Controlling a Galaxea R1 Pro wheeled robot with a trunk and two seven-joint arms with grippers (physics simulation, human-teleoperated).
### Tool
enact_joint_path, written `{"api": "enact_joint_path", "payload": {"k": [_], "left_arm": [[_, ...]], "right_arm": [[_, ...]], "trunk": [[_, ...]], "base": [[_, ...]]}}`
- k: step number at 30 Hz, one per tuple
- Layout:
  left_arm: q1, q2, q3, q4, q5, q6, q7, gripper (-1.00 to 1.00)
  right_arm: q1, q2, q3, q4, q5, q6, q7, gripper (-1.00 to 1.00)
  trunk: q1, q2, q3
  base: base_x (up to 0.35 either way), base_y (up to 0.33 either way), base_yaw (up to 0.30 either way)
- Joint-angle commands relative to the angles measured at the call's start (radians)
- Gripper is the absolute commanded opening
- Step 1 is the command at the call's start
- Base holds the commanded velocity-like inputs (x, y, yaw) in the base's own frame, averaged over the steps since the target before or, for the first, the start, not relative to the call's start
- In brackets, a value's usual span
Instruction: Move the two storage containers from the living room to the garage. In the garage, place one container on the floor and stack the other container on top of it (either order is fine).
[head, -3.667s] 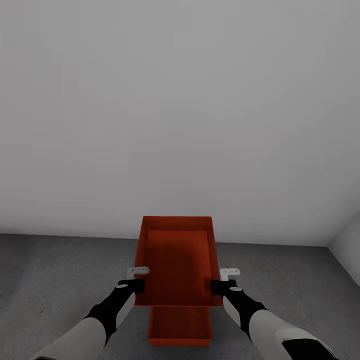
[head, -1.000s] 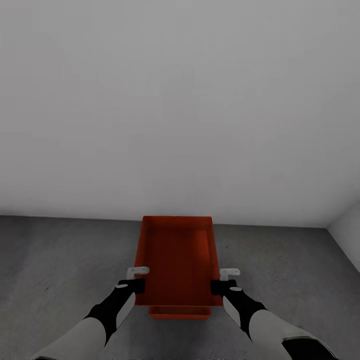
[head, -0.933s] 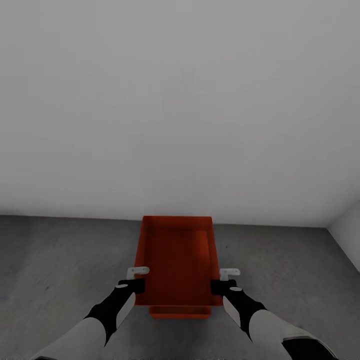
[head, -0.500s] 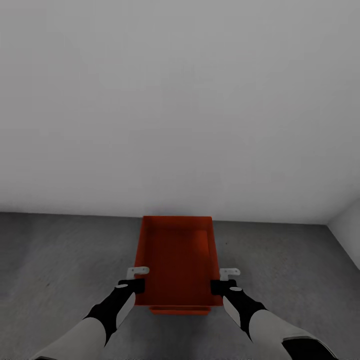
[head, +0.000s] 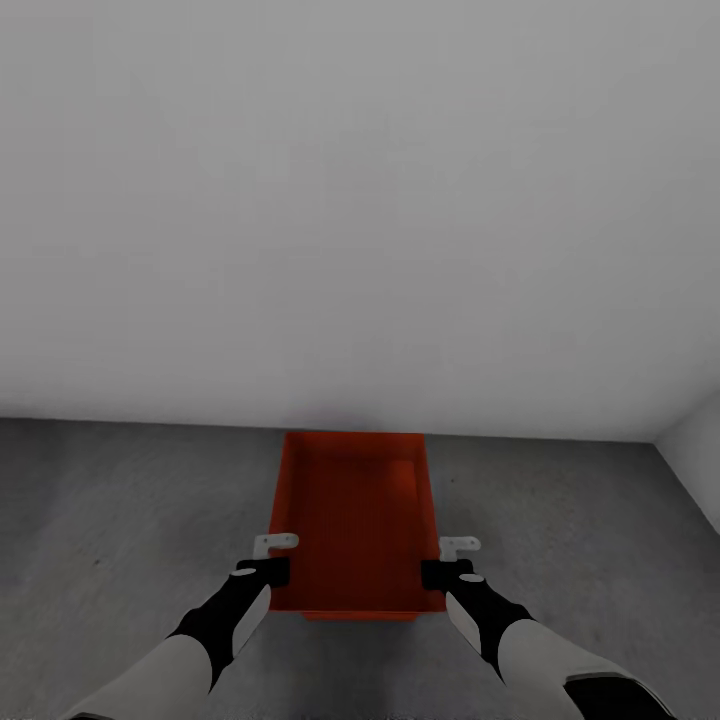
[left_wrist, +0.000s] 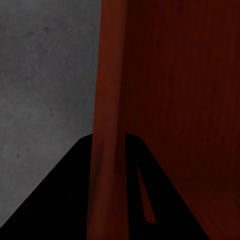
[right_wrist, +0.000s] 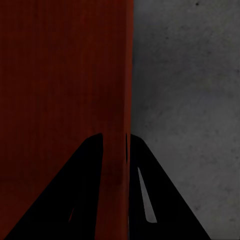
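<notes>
The storage container (head: 352, 520) looks like thin orange-red plastic with smooth, matt walls and a faint sheen on its inner face (left_wrist: 180, 100). The floor (head: 120, 500) is dark grey, rough, speckled concrete, its grain plain in the right wrist view (right_wrist: 190, 90). The wall (head: 360, 200) is a flat, pale grey, matt surface. The left gripper (head: 272, 562) and right gripper (head: 442, 565) look like matt black plastic with pale grey brackets.
</notes>
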Motion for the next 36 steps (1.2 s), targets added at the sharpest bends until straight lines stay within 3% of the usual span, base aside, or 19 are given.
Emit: {"api": "enact_joint_path", "payload": {"k": [1, 13, 36], "left_arm": [[0.000, 0.001, 0.000, -0.002, 0.006, 0.006, 0.007, -1.00], [0.000, 0.001, 0.000, -0.002, 0.006, 0.006, 0.007, -1.00], [0.000, 0.001, 0.000, -0.002, 0.006, 0.006, 0.007, -1.00]], "right_arm": [[-0.001, 0.000, -0.028, -0.002, 0.008, 0.001, -0.020, -1.00], [-0.001, 0.000, -0.028, -0.002, 0.008, -0.004, -0.020, -1.00], [-0.001, -0.001, -0.029, -0.001, 0.008, -0.001, -0.020, -1.00]], "trunk": [[0.000, -0.002, -0.003], [0.000, -0.002, -0.020], [0.000, -0.002, -0.021]], "base": [[0.000, 0.000, 0.000], [0.000, 0.000, 0.000], [0.000, 0.000, 0.000]]}}
